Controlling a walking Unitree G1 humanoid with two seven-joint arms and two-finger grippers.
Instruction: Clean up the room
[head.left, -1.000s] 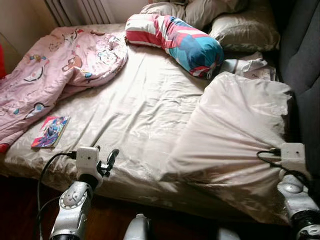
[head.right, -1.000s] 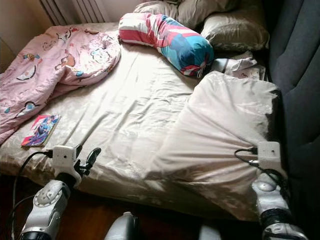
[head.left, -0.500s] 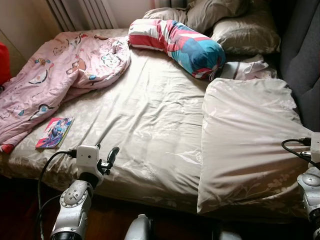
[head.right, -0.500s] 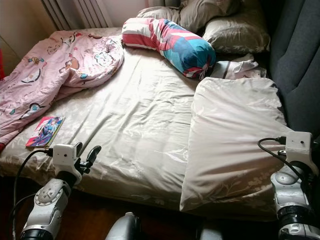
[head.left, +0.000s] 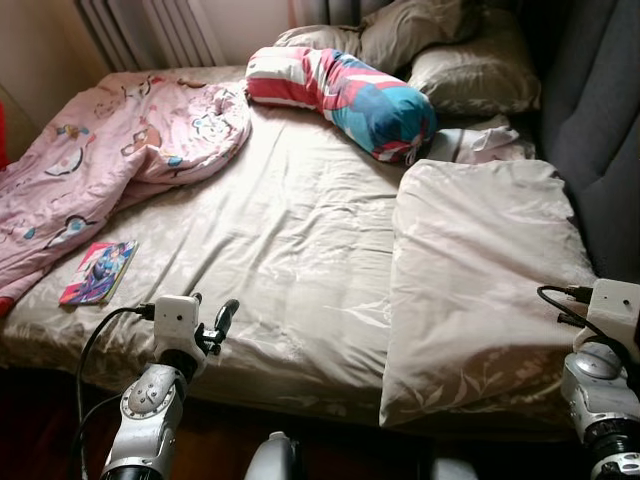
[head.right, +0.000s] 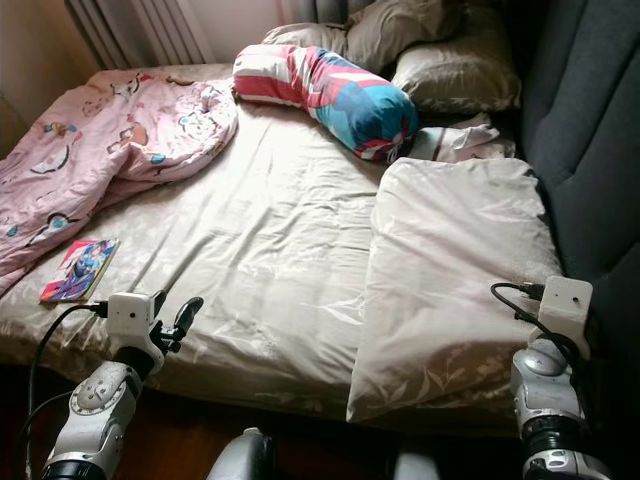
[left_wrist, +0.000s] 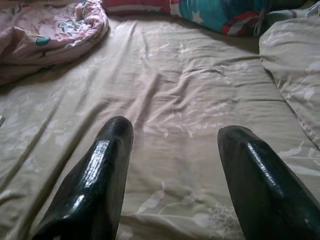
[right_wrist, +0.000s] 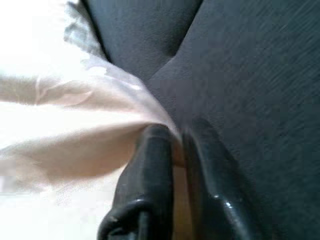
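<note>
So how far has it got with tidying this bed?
Looks partly done: the beige duvet lies folded along the right side of the bed. In hand: the right gripper is pinched on the duvet's edge beside the dark headboard; the left gripper hovers open over the sheet. Left: the pink blanket is crumpled, a book lies on the sheet, and the striped bolster sits askew by the pillows.

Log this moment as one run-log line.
left gripper: open, over bed sheet | right gripper: shut on folded duvet | book: on bed
</note>
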